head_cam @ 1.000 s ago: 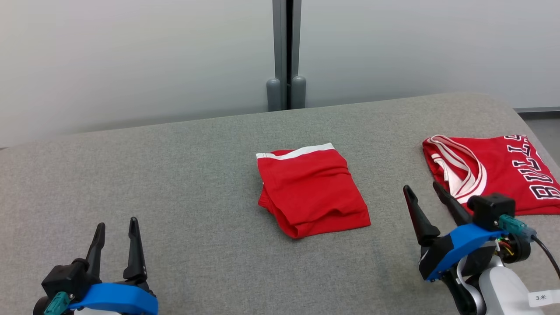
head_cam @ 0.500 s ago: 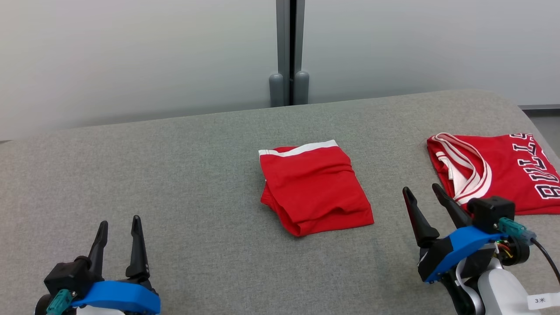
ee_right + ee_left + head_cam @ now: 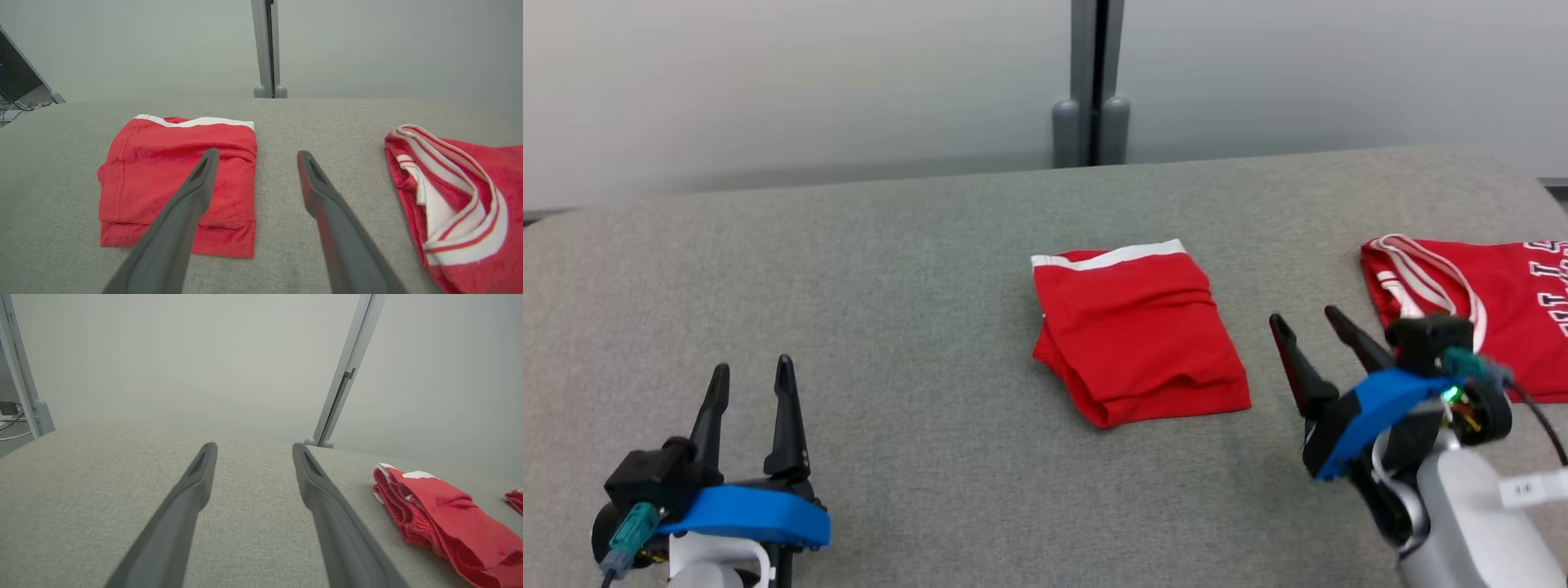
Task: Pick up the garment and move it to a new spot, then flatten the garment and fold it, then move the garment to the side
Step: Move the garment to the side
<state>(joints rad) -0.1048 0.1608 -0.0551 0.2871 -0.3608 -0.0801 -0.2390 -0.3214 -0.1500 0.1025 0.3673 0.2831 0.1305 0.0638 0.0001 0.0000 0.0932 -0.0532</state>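
The folded red garment [image 3: 1139,331] lies at the middle of the worktop [image 3: 890,269], between the left gripper [image 3: 752,364] and right gripper [image 3: 1302,314], both with fingers spread and empty, a jersey [image 3: 1523,302] farther right.

The red shorts [image 3: 1143,335] lay folded into a compact, nearly rectangular stack around the middle of the grey fabric-covered table [image 3: 890,286], turned slightly askew to its edges. A white band ran along their far side, and the stacked fold layers showed at the near left corner. The top layer was lightly creased. A red jersey [image 3: 1511,302] with white-striped trim and dark lettering lay flat near the table's right edge, well apart from the shorts.
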